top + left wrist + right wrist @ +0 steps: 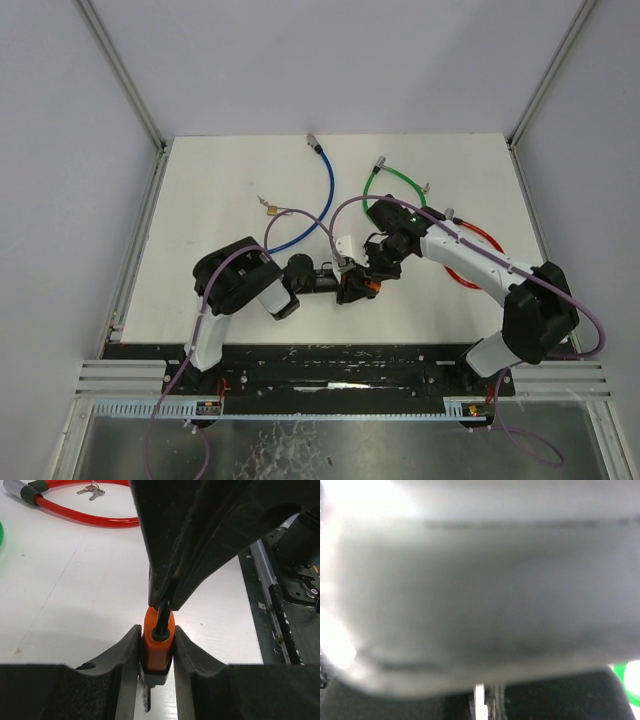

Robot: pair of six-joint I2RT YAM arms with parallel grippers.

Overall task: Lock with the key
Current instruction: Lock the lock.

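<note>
Left gripper [351, 289] is clamped on the orange lock [157, 639], with its fingers [125, 655] pressing the body from both sides. The lock sits about mid-width of the desk [200, 190], closer to the near edge than the far one. I can't tell if it's lifted or resting on the surface. Right gripper [164, 596] comes in from above with its fingers pinched together on a black stem [163, 616]. The stem runs down into the black collar at the top of the lock. I'd read it as the key, but the blade isn't visible, so I can't confirm. A thin metal strip [146, 700] sticks out of the lock's near end and I can't say what it is. My right wrist view is useless: a grey blur right up against the lens, with a green sliver in the lower right corner. The red cable lock [85, 514] lies toward the right edge of the desk, partly under the right arm, with a small bunch of keys [91, 488] just beside it. The green cable lock [385, 185] and blue cable lock [318, 205] lie toward the far edge. A small brass padlock [270, 208] lies left of the blue one.
</note>
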